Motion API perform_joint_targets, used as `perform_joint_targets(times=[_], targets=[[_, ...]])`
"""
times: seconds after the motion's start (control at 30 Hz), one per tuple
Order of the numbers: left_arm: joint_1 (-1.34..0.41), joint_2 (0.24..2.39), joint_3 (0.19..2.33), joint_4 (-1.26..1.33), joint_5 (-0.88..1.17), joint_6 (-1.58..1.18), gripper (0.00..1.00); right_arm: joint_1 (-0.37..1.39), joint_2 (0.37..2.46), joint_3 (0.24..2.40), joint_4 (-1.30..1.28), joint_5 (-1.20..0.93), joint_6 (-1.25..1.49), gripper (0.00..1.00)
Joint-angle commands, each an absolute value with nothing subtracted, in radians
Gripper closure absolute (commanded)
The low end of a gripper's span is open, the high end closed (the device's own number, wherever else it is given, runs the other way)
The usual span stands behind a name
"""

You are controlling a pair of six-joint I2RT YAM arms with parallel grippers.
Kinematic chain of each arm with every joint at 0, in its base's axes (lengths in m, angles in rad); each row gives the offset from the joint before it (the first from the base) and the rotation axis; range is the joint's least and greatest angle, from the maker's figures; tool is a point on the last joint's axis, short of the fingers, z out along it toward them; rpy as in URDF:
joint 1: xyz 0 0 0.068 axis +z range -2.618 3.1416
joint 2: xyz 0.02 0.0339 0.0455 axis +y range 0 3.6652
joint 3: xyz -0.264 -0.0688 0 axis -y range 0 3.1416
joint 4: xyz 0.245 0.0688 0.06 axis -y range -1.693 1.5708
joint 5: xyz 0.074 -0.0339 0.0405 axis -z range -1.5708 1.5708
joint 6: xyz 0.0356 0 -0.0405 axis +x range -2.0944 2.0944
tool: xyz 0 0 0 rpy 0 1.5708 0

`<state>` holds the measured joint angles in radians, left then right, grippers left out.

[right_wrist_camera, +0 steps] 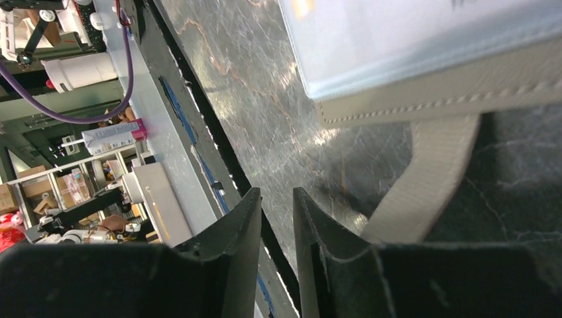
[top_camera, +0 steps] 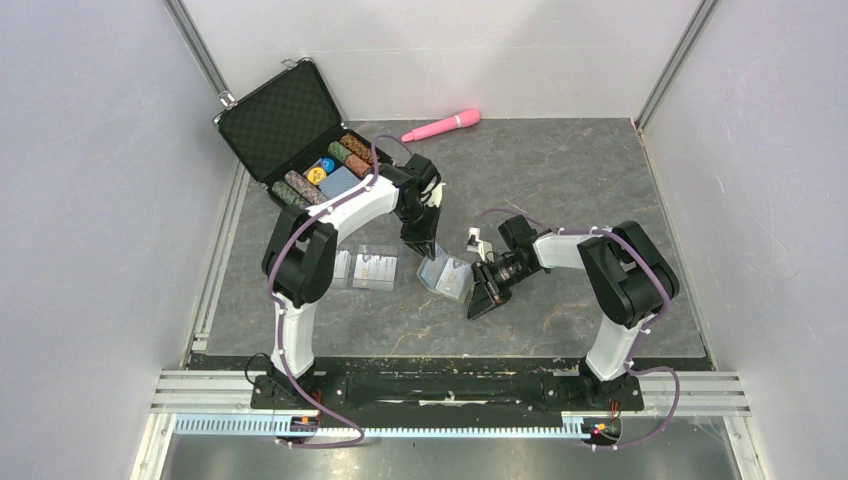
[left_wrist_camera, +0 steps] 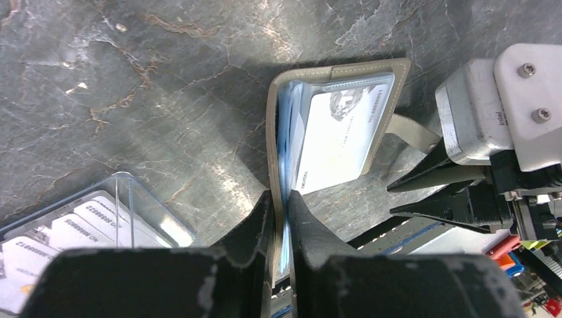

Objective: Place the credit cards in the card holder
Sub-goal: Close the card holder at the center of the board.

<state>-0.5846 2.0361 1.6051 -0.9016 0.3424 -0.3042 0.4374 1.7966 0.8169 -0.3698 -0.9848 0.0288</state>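
We see the card holder [left_wrist_camera: 331, 70], khaki with a light-blue lining, open and pinched at its near edge by the left gripper [left_wrist_camera: 283, 199]. One whitish credit card [left_wrist_camera: 338, 142] sits inside it, just beyond the fingertips. More credit cards [left_wrist_camera: 59, 232] lie flat to the left of this gripper, apart from the holder.

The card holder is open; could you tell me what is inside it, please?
One pale credit card lies in a slot against the light-blue lining, seen from the left wrist. The left gripper pinches the card holder at its edge. Any cards deeper between the lining leaves are covered.
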Motion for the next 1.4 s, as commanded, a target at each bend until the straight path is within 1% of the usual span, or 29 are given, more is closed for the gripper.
perform_joint_targets(times=[0.0,0.07,0.1,0.2,0.4,0.53,0.6,0.77,0.9,1.0,1.17,1.27,1.37], targets=[[-0.597,2.011,1.643,-0.914,0.308,-0.296,0.81,0.445,1.786,0.843,-0.461,-0.95,-0.031,0.71],[-0.61,2.009,1.64,-0.918,0.317,-0.3,0.75,0.445,1.767,0.848,-0.46,-0.922,-0.018,0.67],[-0.616,2.012,1.639,-0.917,0.331,-0.303,0.73,0.444,1.759,0.85,-0.459,-0.896,-0.008,0.63],[-0.637,2.028,1.645,-0.916,0.369,-0.311,0.68,0.441,1.752,0.857,-0.442,-0.867,0.027,0.59],[-0.673,2.025,1.673,-0.9,0.426,-0.354,0.63,0.428,1.757,0.854,-0.386,-0.826,0.098,0.57],[-0.675,1.985,1.652,-0.847,0.477,-0.397,0.55,0.417,1.761,0.851,-0.367,-0.81,0.12,0.55],[-0.675,1.988,1.632,-0.809,0.534,-0.419,0.55,0.409,1.746,0.85,-0.358,-0.816,0.129,0.55],[-0.681,2.008,1.542,-0.667,0.638,-0.488,0.55,0.348,1.664,0.848,-0.354,-0.842,0.154,0.5],[-0.684,2.028,1.499,-0.596,0.65,-0.515,0.55,0.294,1.603,0.841,-0.351,-0.902,0.164,0.47],[-0.684,2.048,1.48,-0.559,0.664,-0.53,0.55,0.272,1.579,0.844,-0.349,-0.909,0.169,0.46],[-0.684,2.061,1.447,-0.485,0.698,-0.566,0.5,0.252,1.597,0.856,-0.308,-0.907,0.202,0.48],[-0.684,2.08,1.439,-0.469,0.708,-0.579,0.51,0.243,1.622,0.876,-0.274,-0.902,0.232,0.51],[-0.684,2.096,1.426,-0.443,0.725,-0.598,0.53,0.234,1.648,0.896,-0.227,-0.928,0.27,0.54]])
